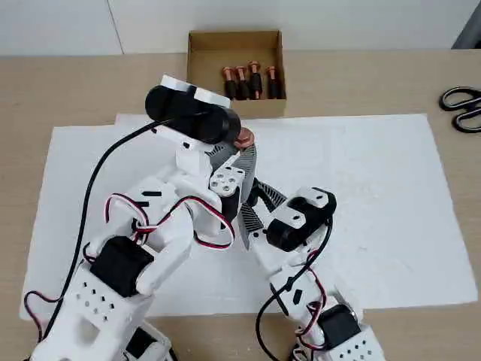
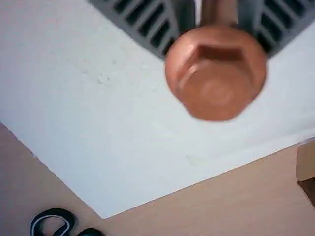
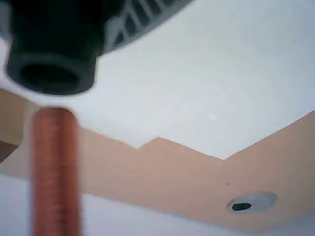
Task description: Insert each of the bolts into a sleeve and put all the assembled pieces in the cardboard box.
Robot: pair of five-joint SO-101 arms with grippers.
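My left gripper (image 1: 242, 156) is shut on a copper bolt (image 1: 243, 138) above the white paper; in the left wrist view the bolt's hexagonal head (image 2: 215, 73) sits between the grey fingers (image 2: 142, 19). My right gripper (image 1: 249, 212) stands just in front of it, shut on a black sleeve (image 3: 51, 54). The bolt's threaded shank (image 3: 55, 172) lies in line with the sleeve's open end, a small gap apart. The cardboard box (image 1: 197, 56) at the back holds several assembled pieces (image 1: 252, 83).
A white paper sheet (image 1: 376, 195) covers the middle of the wooden table. Black scissors (image 1: 462, 105) lie at the far right edge. The left arm's black camera (image 1: 192, 116) hangs over the paper's back edge.
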